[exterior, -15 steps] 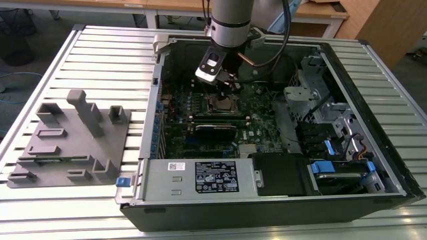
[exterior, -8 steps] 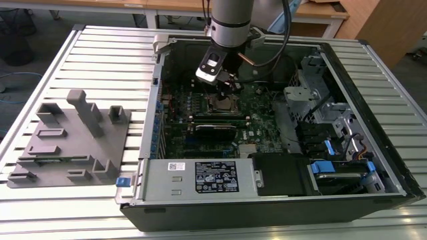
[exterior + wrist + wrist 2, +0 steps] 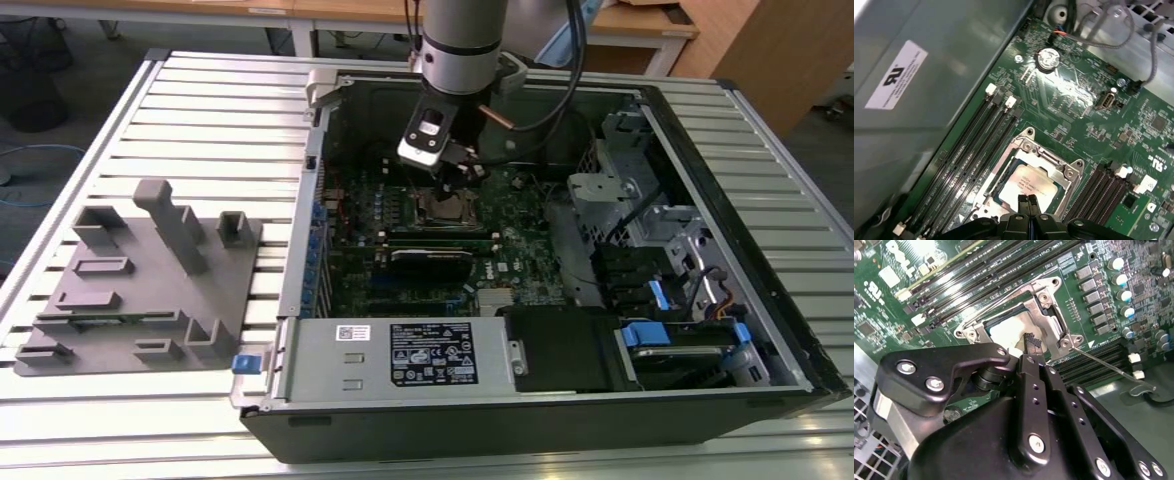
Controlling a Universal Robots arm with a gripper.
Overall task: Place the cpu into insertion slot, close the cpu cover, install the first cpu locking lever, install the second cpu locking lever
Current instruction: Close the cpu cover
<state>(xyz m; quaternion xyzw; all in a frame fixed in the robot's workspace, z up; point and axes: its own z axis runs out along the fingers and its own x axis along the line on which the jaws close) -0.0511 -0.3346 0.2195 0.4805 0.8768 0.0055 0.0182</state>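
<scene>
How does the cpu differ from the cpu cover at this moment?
The cpu is a solid plate with print on top; the cpu cover is an open frame with a square window. The cpu sits inside that window; the cpu cover rings it. Both are square, silver-grey and lie flat.

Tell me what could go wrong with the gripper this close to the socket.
1. The gripper hangs close over the cpu, which sits under the cpu cover. An off-centre push could scratch the chip or bend the thin frame.
2. The wire locking lever sticks out free beside the cover. The shut gripper could snag it or slip off it.
</scene>
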